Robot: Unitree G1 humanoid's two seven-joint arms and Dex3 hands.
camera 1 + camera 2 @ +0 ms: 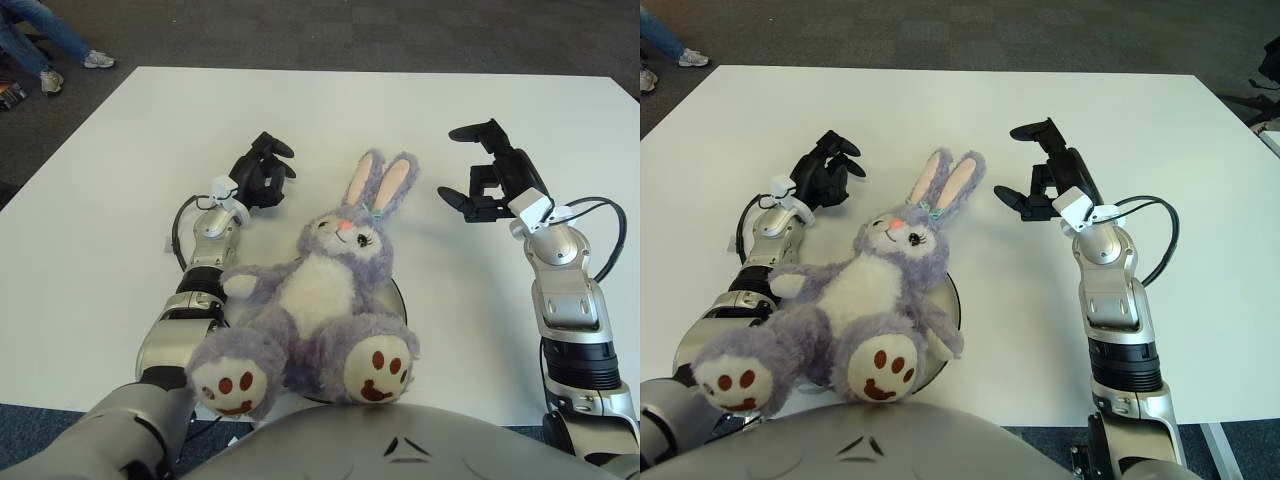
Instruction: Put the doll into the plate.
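Right hand [480,172] hovers above the white table [120,160] to the right of the doll's ears, its black fingers [475,131] partly open and holding nothing, apart from the plush. Broad bare table surface lies beyond it toward the far edge and out to the right edge, and more open surface stretches across the far half of the table behind both hands. Left hand [260,172] shows on the other side, just left of the doll's head, its fingers curled loosely around nothing, with its forearm running back along the left of the doll toward the near edge. Between the two hands sits the doll [320,300], a purple and white bunny with pink-lined ears pointing away from the robot and its two spotted feet hanging toward the near table edge. It rests over a dark round plate [399,296], of which only a thin arc of rim shows to the right of the doll; the body and legs cover most of it, while the head and ears reach past the rim onto the table. Dark carpet floor [300,30] surrounds the table.
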